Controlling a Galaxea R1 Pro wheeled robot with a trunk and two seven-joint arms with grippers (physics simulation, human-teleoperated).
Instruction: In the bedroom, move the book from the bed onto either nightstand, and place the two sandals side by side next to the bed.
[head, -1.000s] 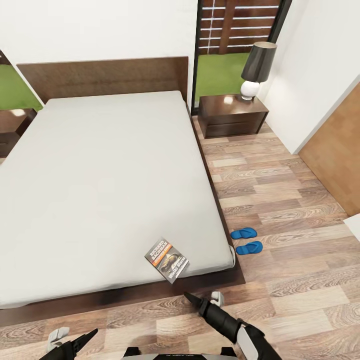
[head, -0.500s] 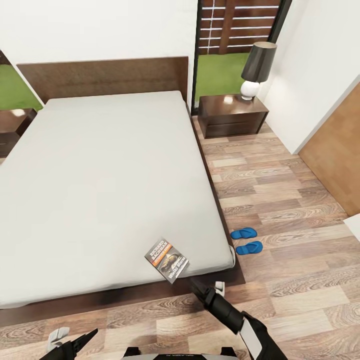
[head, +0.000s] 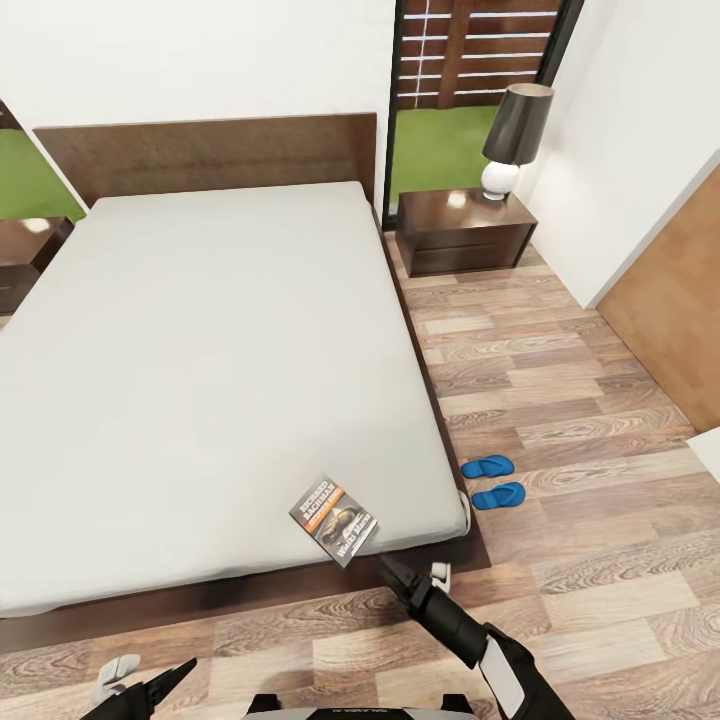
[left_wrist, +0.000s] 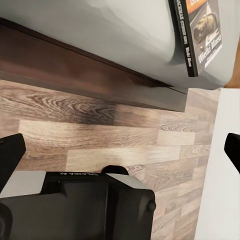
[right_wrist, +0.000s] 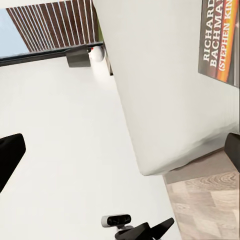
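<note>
The right gripper (head: 412, 574) hangs over the foot of the bed (head: 220, 370), its two dark fingers spread wide, nothing between them and nothing touched. It sits just beside the frame's corner, near the book (head: 334, 520) but clear of it. Low at the picture's edge, the left gripper (head: 145, 680) is spread wide as well, holding nothing, above the wood-plank floor (head: 560, 400).

The grey mattress fills most of the head view, the dark headboard (head: 205, 155) at its far end. The book lies flat near the mattress's foot edge, close to its right corner, white lettering and orange band facing up. In the left wrist view the book's corner (left_wrist: 197, 35) hangs a little past the mattress edge.

Right of the bed stands the nightstand (head: 465, 232), a lamp (head: 515, 140) with a dark shade on top of it. The two sandals (head: 493, 481) lie side by side on the floor, just beside the bed's right foot corner, one touching the frame or very nearly; I cannot tell which.

A second dark cabinet (head: 25, 250) is cut off at the left edge. In the right wrist view the book (right_wrist: 220, 40) is cropped.
</note>
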